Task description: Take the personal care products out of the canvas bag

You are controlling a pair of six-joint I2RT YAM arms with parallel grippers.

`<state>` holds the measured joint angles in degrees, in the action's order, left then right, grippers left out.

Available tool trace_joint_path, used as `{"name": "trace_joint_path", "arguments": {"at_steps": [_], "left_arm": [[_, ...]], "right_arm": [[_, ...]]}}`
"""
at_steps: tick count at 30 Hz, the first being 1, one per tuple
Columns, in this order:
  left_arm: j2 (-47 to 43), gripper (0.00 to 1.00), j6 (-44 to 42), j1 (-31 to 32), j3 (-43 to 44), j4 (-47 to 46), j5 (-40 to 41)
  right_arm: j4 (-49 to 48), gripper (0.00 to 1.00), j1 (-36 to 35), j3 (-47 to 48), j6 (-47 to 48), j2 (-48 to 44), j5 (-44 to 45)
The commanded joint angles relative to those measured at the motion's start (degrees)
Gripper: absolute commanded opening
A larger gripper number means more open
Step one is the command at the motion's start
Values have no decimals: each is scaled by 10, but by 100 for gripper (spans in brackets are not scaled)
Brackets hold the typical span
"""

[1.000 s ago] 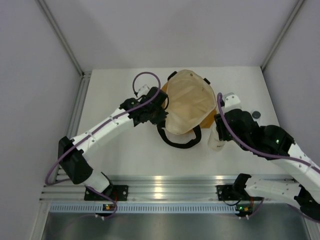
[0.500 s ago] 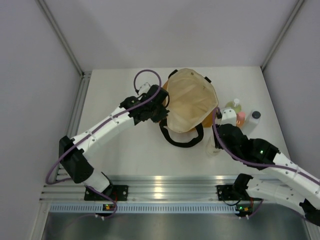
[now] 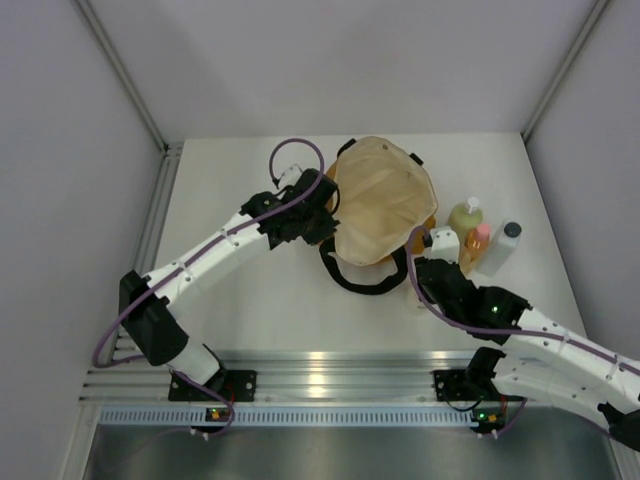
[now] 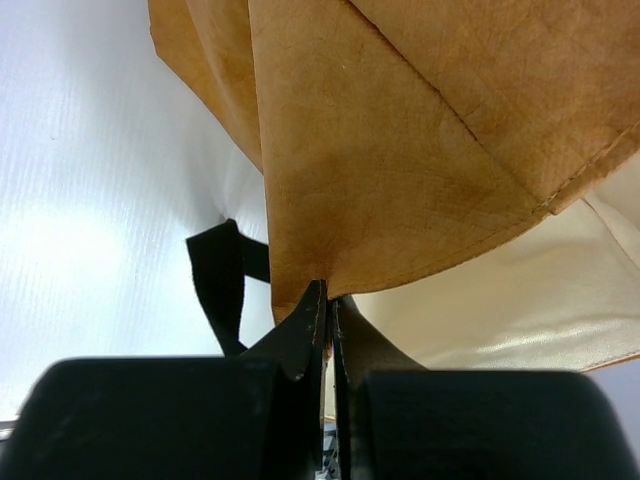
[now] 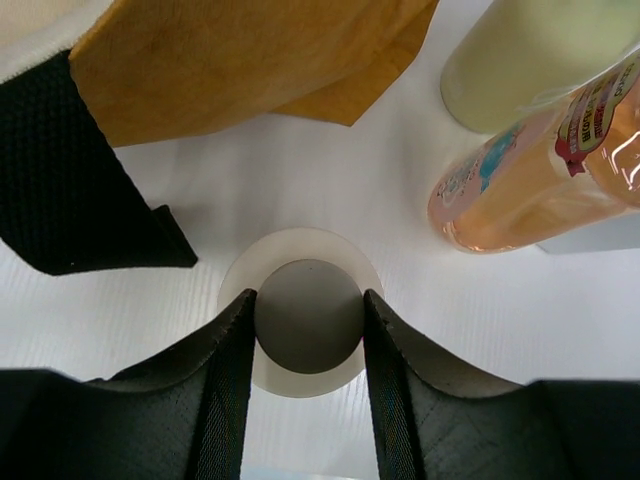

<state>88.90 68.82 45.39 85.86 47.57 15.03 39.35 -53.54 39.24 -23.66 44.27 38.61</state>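
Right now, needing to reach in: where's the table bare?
Bare table left of the bag, past the left arm, and the near strip between the arms. Crowded right of the bag: three bottles, jar, right pincer.

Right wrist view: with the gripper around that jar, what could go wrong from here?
Opening or lifting away, the right gripper could tip the orange bottle and yellow-green bottle standing close by. The black handle lies near the jar and might snag.

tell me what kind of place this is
Probably a robot lab test cell: plain grey panels wall in a white table; left arm and right arm are bolted to an aluminium rail.
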Motion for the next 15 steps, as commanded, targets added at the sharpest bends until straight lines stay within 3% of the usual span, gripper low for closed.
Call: {"name": "trace_joint_path", "arguments": {"at_steps": [1,4,6,9,10,12,15], "left_arm": [[-7,0,-9,1,22,-15,-3],[-7,0,-10,0,23,-14,-6],[-7,1,-10,0,23,-14,-8],[-10,14,-11,0,23,-14,-7],[-10,18,-10,1,22,-14,-6],[-11,28,-11,0,23,-14,-6],[-12,43,-11,0,21,-14,-6]], "right_arm": [[-99,0,-9,-1,-19,-11,14],[-98,0,-10,-9,-22,-9,10],[-99,5,-13,-12,-21,-12,10],[-98,18,-16,-11,-19,-15,9],[-98,29,-16,-8,-18,-15,9],[-97,40,-17,-7,-17,-15,10],[-97,43,-19,-3,-12,-10,9]]}}
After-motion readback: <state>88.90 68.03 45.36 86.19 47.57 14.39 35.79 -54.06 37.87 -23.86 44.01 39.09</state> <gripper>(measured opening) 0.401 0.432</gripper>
